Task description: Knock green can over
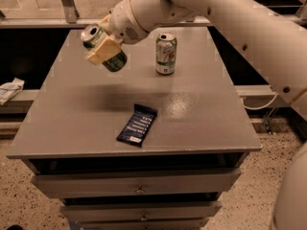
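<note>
One claw (103, 51) hangs over the back-left part of the worktop (62, 128), at the end of a thick pale arm (225, 13) that reaches in from the right. Its tan fingers (100, 53) are closed on the green can (116, 61), gripping it about the middle of the body. Only the near finger shows plainly, lying flat across the can's side.

The green can is steeply tilted in that grip, with its silver top (90, 34) up and to the left and its base down and to the right. It looks clear of the surface, and a soft dark shadow (110, 99) lies on the worktop below it.

Just right of the claw, and apart from it, a white can (166, 54) with green and red markings stands upright near the back edge. Nearer the front, about the middle of the worktop, a dark blue packet (137, 124) lies flat and askew, well apart from both cans.

Under the worktop are grey drawers (139, 183), stacked one above another, each with a small knob. Off to the left, on a lower ledge, lies a crumpled white scrap (9, 90). A speckled floor (29, 210) shows at the bottom.
</note>
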Available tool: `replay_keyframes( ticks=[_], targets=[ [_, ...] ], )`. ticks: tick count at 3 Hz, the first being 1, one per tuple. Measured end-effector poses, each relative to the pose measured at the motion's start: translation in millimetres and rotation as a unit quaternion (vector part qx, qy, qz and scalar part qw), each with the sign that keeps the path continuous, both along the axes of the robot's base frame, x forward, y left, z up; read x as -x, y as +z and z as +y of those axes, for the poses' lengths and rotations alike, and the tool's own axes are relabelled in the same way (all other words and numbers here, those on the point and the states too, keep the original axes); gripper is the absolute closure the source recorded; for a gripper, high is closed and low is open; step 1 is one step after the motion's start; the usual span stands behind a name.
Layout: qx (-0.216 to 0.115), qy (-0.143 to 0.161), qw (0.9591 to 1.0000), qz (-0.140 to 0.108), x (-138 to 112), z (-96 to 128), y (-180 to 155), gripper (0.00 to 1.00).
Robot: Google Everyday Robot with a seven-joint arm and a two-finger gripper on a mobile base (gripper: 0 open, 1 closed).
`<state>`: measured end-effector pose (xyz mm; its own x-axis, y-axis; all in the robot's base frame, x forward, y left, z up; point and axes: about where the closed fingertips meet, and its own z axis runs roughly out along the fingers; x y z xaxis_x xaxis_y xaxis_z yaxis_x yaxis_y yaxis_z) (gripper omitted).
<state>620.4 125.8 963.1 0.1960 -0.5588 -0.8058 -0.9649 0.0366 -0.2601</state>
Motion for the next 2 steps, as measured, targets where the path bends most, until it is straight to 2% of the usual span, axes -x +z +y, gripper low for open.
replay_keyframes(
  ticks=[1, 2],
  targets=[
    [0.111, 0.039, 0.993, -0.001, 9, -5, -32, 1.0],
    [0.193, 0.067, 0.979, 0.0, 16, -6, -64, 1.0]
  ],
)
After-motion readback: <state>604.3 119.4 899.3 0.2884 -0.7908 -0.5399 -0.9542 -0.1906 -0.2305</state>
